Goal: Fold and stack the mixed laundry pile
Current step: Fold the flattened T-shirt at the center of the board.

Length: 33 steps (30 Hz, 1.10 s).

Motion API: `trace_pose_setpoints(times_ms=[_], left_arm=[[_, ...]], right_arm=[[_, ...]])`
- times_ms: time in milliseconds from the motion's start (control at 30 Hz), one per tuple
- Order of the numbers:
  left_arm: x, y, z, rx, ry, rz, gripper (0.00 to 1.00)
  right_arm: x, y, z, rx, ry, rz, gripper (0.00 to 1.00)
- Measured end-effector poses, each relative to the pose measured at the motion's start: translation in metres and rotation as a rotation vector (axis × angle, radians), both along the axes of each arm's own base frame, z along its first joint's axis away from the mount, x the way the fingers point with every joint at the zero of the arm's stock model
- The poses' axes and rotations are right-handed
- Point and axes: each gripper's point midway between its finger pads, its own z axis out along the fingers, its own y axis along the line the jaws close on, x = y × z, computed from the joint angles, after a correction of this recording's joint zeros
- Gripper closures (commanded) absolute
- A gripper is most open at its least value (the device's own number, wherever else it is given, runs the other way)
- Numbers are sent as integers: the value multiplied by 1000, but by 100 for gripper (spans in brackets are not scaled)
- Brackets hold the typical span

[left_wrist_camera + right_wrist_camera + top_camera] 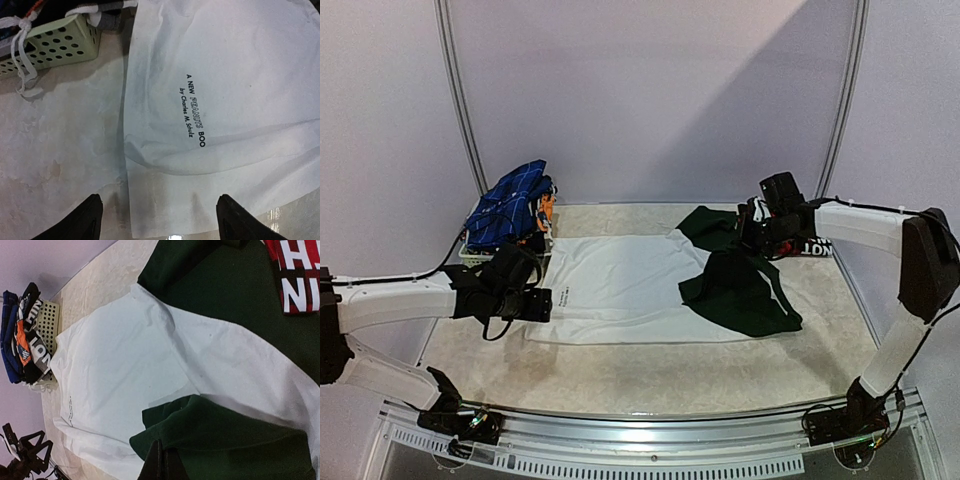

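Observation:
A white T-shirt [620, 285] with dark green sleeves lies spread across the middle of the table. My right gripper [164, 462] is shut on the edge of one green sleeve [225, 440] and holds it lifted and folded over the white body [125, 360]. My left gripper [159, 215] hangs open just above the shirt's hem corner [150, 200], one fingertip [87, 220] over bare table, the other over the cloth. A red-and-black plaid shirt [817, 247] with white letters lies at the back right. A blue checked cloth [510, 205] tops the heap at the back left.
A small pale green lattice basket [60, 45] stands at the back left under the blue cloth and other dark garments [25, 335], close to the T-shirt's left edge. White cords [20, 55] hang over its side. The table's metal front rail [650, 420] runs along the near edge.

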Motion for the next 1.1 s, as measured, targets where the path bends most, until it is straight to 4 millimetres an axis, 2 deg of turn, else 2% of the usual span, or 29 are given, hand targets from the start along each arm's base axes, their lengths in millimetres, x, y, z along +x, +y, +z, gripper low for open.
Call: trace_pose_setpoints(times_ms=[100, 233, 467, 567, 767, 900, 1000, 1100], left_arm=[[0, -4, -5, 3, 15, -14, 21], [0, -7, -11, 12, 29, -27, 28], [5, -18, -16, 4, 41, -54, 45], [9, -23, -23, 11, 61, -56, 48], [13, -27, -43, 39, 109, -47, 51], [21, -28, -53, 57, 128, -22, 52], [27, -26, -56, 63, 130, 0, 52], [33, -19, -57, 71, 124, 39, 50]], right_arm=[[17, -4, -3, 0, -1, -21, 100], [32, -5, -4, 6, -8, -28, 100], [33, -3, -8, 3, -5, -15, 100], [31, -3, -9, 5, -2, -10, 100], [5, -4, -9, 25, 21, 24, 100], [-17, 5, -8, 29, 29, 73, 100], [-38, 12, -17, 12, 52, 117, 100], [-64, 10, -33, -19, 100, 139, 99]])
